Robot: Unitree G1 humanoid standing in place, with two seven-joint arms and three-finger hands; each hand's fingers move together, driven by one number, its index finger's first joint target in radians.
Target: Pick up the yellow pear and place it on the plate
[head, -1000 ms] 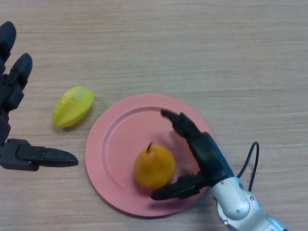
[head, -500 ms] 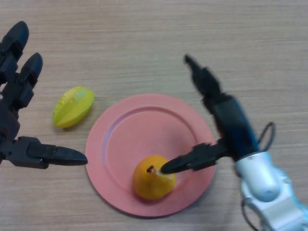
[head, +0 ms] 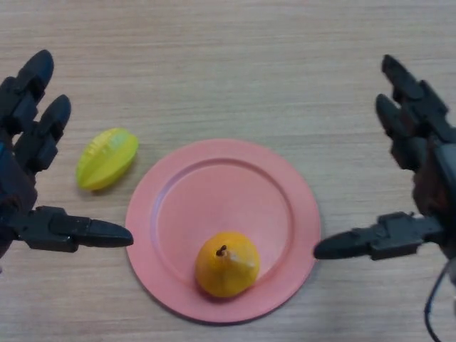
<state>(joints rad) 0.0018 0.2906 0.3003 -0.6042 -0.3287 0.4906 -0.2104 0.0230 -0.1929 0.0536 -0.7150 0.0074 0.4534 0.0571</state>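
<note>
The yellow-orange pear (head: 226, 264) stands on the pink plate (head: 178, 214), near the plate's front rim, stem up. My right hand (head: 420, 171) is open to the right of the plate, clear of the pear, its thumb pointing at the plate's rim. My left hand (head: 28, 178) is open at the left edge, apart from everything.
A yellow-green starfruit (head: 107, 157) lies on the wooden table (head: 228, 64) just left of the plate, between the plate and my left hand.
My right hand has let go of the pear and drawn back to the right, off the plate. The pear stays on the plate. My left hand shifted slightly inward.
</note>
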